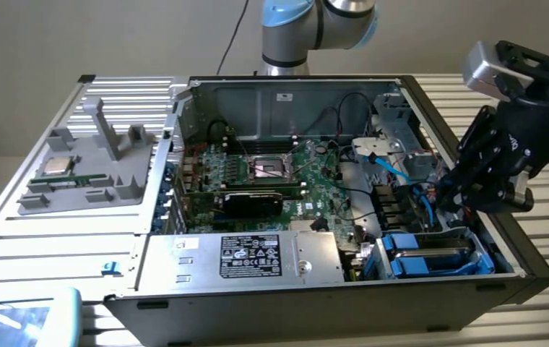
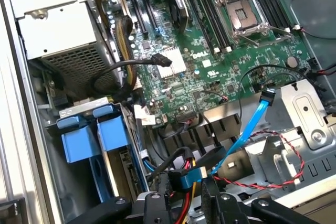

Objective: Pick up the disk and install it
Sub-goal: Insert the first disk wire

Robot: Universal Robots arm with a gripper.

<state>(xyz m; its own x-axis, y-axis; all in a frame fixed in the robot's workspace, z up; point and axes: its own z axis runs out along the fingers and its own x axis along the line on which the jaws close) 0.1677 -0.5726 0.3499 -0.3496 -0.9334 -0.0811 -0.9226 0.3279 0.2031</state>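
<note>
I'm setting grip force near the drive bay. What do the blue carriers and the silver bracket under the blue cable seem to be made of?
The blue carriers look like moulded plastic, satin finish: even bright colour, rounded edges, soft highlights. The silver bracket looks like bare stamped sheet metal, dull grey, with punched holes and folded edges; probably steel, though the look leaves that open.

Exterior view overlooks case (image 1: 303,312); wrist view (seemingly close above) shares motherboard (image 2: 202,77).

1. 2 blue carrier frames (image 2: 113,132) stand side by side in the drive bay, near the silver power supply (image 2: 50,19).
2. A blue flat cable (image 2: 244,135) runs beside the green motherboard (image 2: 210,72).
3. The gripper (image 2: 186,203) is just beside a blue plug (image 2: 191,178).
</note>
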